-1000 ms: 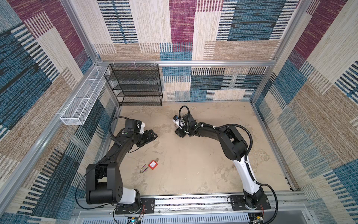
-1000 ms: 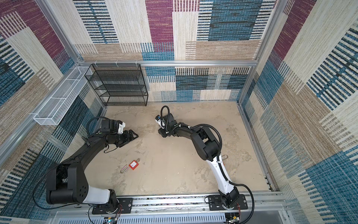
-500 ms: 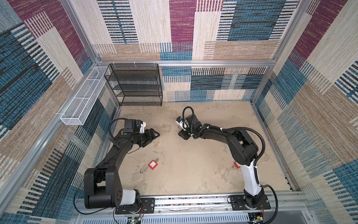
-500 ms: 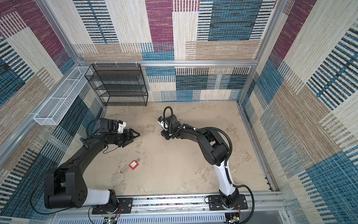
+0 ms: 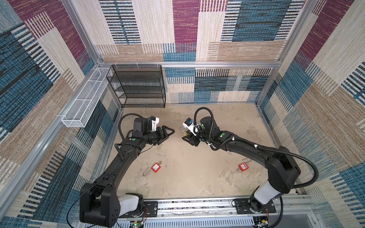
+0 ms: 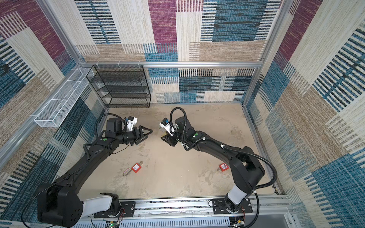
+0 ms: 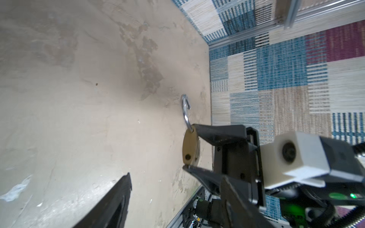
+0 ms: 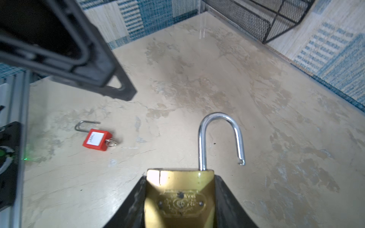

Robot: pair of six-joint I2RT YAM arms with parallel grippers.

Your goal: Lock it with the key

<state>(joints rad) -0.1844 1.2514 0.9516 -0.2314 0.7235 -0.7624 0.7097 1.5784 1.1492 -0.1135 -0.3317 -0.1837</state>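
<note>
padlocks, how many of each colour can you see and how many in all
brass padlock: 1
red padlocks: 2
total: 3

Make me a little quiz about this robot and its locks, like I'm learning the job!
1. True or false: the right pincer holds a gold padlock with its loop open.
2. How many red padlocks lie on the floor?
3. Where is the black wire shelf? A) back left corner, B) by the front rail, C) right wall.
Key: 1 true; 2 two; 3 A.
</note>
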